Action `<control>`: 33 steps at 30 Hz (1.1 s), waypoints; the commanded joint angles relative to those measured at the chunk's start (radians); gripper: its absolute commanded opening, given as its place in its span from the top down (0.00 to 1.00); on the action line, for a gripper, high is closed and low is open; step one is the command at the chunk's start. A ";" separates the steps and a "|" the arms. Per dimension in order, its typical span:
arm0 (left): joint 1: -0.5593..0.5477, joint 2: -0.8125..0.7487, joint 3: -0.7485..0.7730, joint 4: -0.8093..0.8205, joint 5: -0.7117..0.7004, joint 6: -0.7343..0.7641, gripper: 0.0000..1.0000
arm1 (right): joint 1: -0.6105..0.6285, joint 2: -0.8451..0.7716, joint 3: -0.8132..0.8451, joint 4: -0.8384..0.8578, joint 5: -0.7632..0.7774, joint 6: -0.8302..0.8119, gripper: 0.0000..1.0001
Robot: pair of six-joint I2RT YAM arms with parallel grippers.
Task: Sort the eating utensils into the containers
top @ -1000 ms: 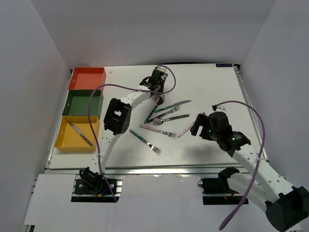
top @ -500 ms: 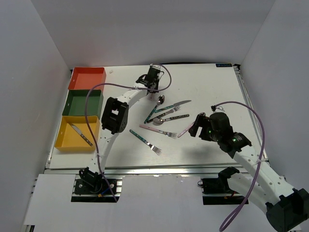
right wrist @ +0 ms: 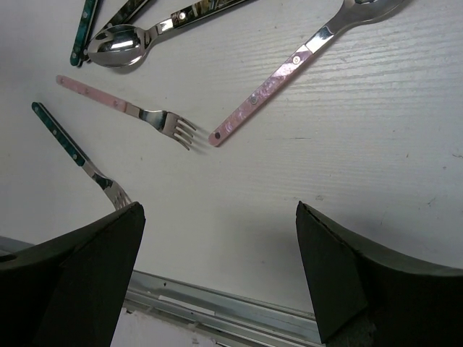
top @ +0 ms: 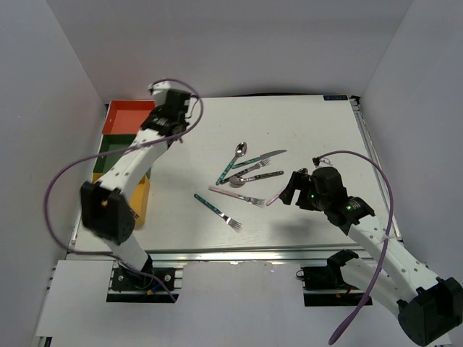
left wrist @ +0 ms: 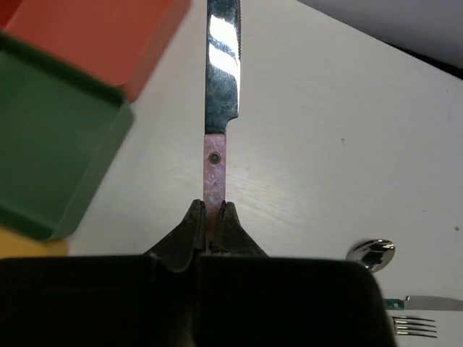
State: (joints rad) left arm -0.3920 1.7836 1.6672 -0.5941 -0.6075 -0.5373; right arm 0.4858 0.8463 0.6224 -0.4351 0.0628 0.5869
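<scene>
Top external view: the left arm rises from its base at the near-left corner, bends at a low elbow and reaches far-left over the counter. Its left pincer hangs just beside the near-right corner of the orange-red bin. The right arm slants in from the near right, and its right pincer is low beside the loose cutlery lying mid-counter.

Left wrist view: the left pincer is clamped shut on the pink handle end of a knife. The knife's long axis runs straight away from the camera, blade outermost, and it is held above the counter beside the orange-red bin. The dark green bin lies to the left, with a sliver of the yellow bin nearer.

Right wrist view: the right pincer stands wide apart and holds nothing. Beyond it on the counter lie a pink-handled spoon set diagonally with its bowl to the upper right, a pink-handled fork with its tines to the right, and a teal-handled fork with its tines toward the camera.
</scene>
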 commanded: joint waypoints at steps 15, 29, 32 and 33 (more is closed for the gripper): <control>0.317 -0.714 -0.767 -0.223 -0.074 -0.251 1.00 | 0.007 0.062 0.043 0.067 -0.113 -0.041 0.11; 0.344 -0.667 -0.732 -0.315 -0.058 -0.082 1.00 | 0.008 0.059 -0.001 0.142 -0.133 -0.016 0.11; 0.352 -0.664 -0.724 -0.329 -0.077 -0.084 0.87 | 0.008 0.065 -0.001 0.163 -0.138 -0.015 0.11; 0.354 -0.659 -0.722 -0.332 -0.086 -0.085 0.81 | 0.008 0.071 -0.001 0.170 -0.146 -0.015 0.11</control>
State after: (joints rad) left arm -0.0483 1.1351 0.8959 -0.9104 -0.6491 -0.6376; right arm 0.4877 0.9119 0.6243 -0.3260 -0.0597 0.5694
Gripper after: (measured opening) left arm 0.179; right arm 0.894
